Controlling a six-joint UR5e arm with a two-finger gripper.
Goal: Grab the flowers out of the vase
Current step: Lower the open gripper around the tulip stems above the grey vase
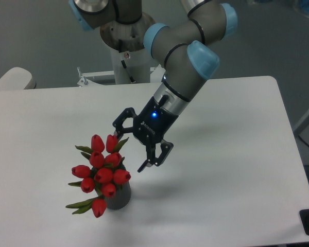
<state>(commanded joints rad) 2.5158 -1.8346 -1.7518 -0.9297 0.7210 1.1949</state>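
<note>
We see the flowers (103, 172) in the vase (119, 198) just below-left of our wide-spread gripper (129, 146). One finger seems almost to touch the topmost bud, though depth is uncertain.

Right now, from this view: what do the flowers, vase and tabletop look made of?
Flowers: likely artificial, plastic or fabric; uniform glossy red buds.
Vase: dark grey, matte, maybe ceramic or plastic; texture too small to tell.
Table: smooth white laminate-like surface with soft sheen.

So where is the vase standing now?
The vase stands on the white table near its front left, under the flowers, with the open end effector just upper-right.
</note>
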